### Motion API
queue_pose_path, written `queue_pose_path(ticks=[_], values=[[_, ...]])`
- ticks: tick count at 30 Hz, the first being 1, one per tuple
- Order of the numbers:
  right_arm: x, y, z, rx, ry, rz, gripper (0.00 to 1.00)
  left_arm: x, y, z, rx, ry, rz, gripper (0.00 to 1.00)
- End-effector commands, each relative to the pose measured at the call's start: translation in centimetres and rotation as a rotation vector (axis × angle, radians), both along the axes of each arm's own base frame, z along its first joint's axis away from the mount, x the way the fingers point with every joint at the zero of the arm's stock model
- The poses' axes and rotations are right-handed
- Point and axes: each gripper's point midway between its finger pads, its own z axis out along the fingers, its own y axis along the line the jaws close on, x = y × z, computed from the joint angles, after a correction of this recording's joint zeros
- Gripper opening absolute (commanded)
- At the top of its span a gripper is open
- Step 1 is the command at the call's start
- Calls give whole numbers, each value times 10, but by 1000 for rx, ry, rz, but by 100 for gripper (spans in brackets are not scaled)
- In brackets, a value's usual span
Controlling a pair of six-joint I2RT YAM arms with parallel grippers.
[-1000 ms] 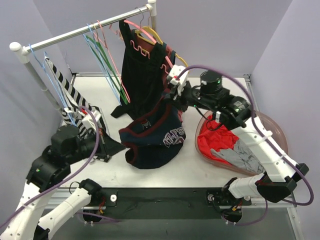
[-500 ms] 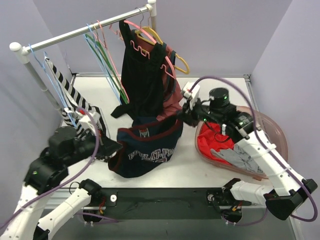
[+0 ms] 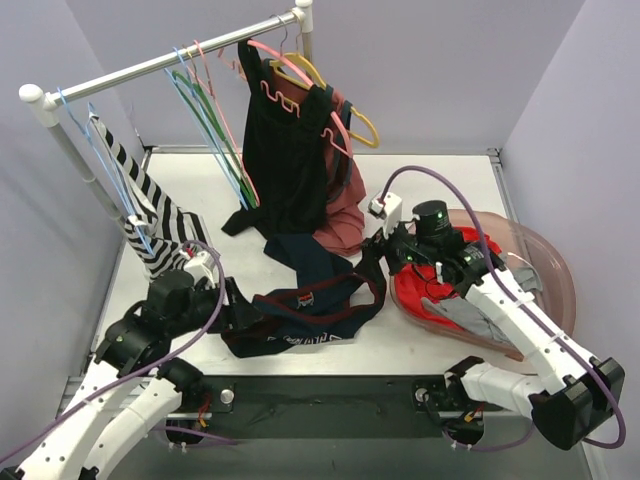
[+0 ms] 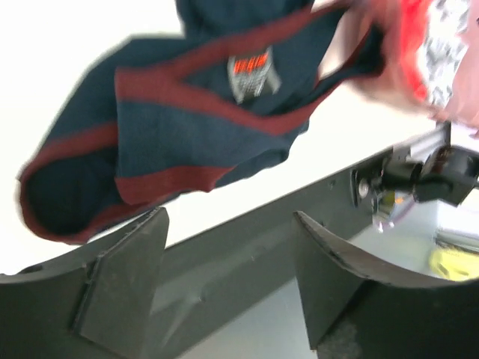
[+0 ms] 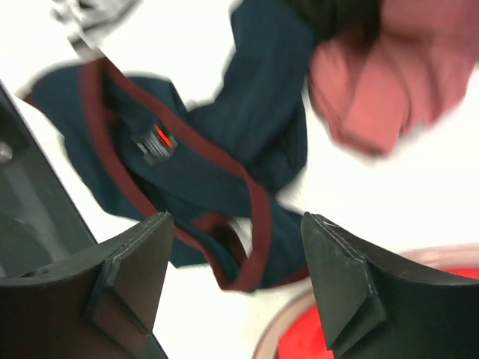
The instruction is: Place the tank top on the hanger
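**Two hands spread, jersey lying between them**

Both hands have their fingers wide apart and hold nothing. The navy blue sleeveless jersey with dark red trim (image 3: pixel 310 305) lies crumpled on the white surface (image 3: pixel 440 180), between the left hand (image 4: pixel 228 221) and the right hand (image 5: pixel 233 221) (its lettering is mostly folded under). The thin pink plastic hanger (image 3: pixel 270 92) hangs on the metal rail (image 3: pixel 150 68), against a black dress (image 3: pixel 285 165).

It was a robotics lab cell: plain lilac walls (image 3: pixel 450 70) enclosed a white table (image 3: pixel 440 185), with a clothes rail (image 3: pixel 120 70) beyond the jaws.
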Motion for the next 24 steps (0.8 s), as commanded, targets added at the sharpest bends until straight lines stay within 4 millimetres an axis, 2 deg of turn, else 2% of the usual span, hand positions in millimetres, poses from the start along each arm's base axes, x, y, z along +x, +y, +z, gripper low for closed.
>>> queue_pose_path(ticks=[1,4,5,6,7,8,10,11,13,14,15,16,17,18,19,20,22,24], values=[[6,31,77,202,-67,54,71,20,22,53,48,-185,96,79],[7,55,101,230,-82,97,72,21,30,63,69,-197,133,79],[3,69,129,262,-126,134,72,22,32,71,64,-213,145,79],[6,80,130,257,-122,141,72,22,34,76,51,-226,167,79],[8,89,140,264,-142,149,72,24,38,80,53,-242,192,79],[11,106,156,298,-137,139,72,25,40,87,41,-260,209,79],[18,121,173,340,-137,111,70,25,44,95,22,-287,242,79],[33,132,185,377,-136,44,70,24,46,100,11,-301,251,79],[45,145,195,416,-126,-19,68,23,49,106,-3,-321,267,79],[60,154,189,417,-109,-65,67,23,51,107,-2,-323,277,79],[72,154,207,456,-122,-152,65,21,52,110,-15,-332,285,79],[80,157,212,471,-123,-180,64,20,53,110,-17,-333,285,79],[90,167,204,460,-109,-197,63,19,54,110,-20,-331,289,79],[95,169,222,493,-135,-212,62,17,55,109,-24,-331,293,79],[95,177,226,503,-136,-201,61,16,56,108,-25,-331,295,79],[101,187,217,492,-122,-202,60,14,57,105,-21,-324,301,79],[99,198,228,518,-131,-192,58,11,59,103,-26,-320,306,79],[100,208,222,516,-119,-182,58,9,61,102,-31,-321,312,79]])
